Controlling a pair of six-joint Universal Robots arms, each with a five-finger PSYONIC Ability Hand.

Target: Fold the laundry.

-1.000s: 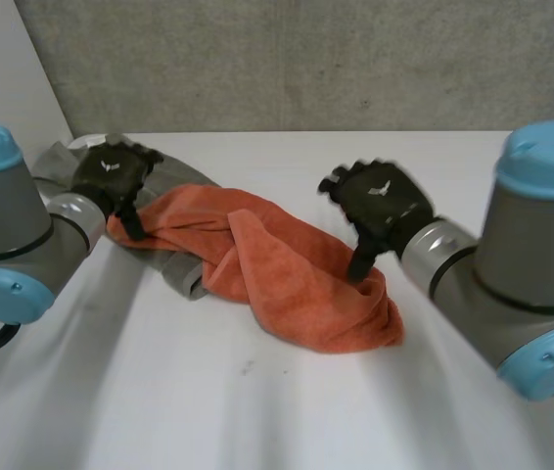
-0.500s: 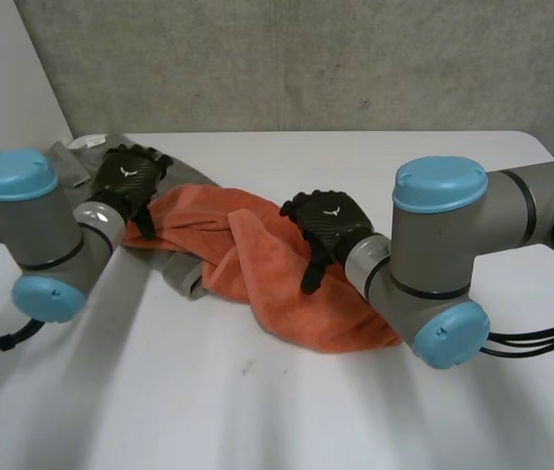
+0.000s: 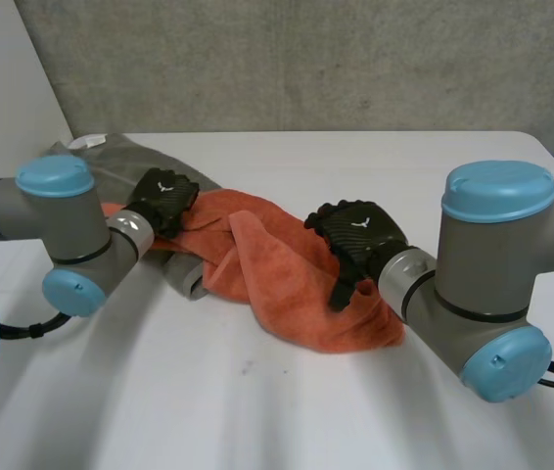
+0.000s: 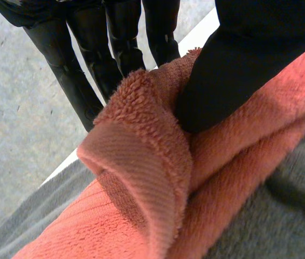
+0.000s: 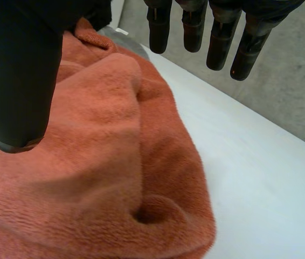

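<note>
Left arm (image 3: 67, 230): comes in from the left edge of the head view, its elbow low at mid-left and its forearm reaching right toward the cloth.
Grey garment (image 3: 120, 162): lies flat on the table in the upper left of the head view. It runs under the towel, and a rolled edge shows again just below the left hand.
Left hand (image 3: 162, 196): left of centre in the head view, on the left end of the towel. In the left wrist view the thumb (image 4: 233, 70) presses into a raised fold of the towel and the straight fingers (image 4: 82, 75) stand behind that fold. The fold is pinched between them, so the hand is gripping the towel.
Towel (image 3: 277, 274): orange terry, bunched and twisted. It runs from centre-left down to lower right of centre in the head view. Its left end lies over the grey garment and its right end lies on the bare table.
Towel hem (image 4: 136, 172): a flat woven band, curled over beside the left thumb, with the grey garment just beneath.
Right hand (image 3: 360, 233): right of centre in the head view, over the right end of the towel. In the right wrist view the thumb (image 5: 18, 70) points down with its tip at the towel's surface. The fingers (image 5: 195, 27) are straight, spread and apart from the cloth. The hand is open and grips nothing.
Right arm (image 3: 483, 284): fills the lower right of the head view, with its elbow cap near the right edge.
Table (image 3: 257, 411): white, bare in the foreground and to the right of the towel.
Wall (image 3: 306, 59): grey concrete across the top of the head view.
</note>
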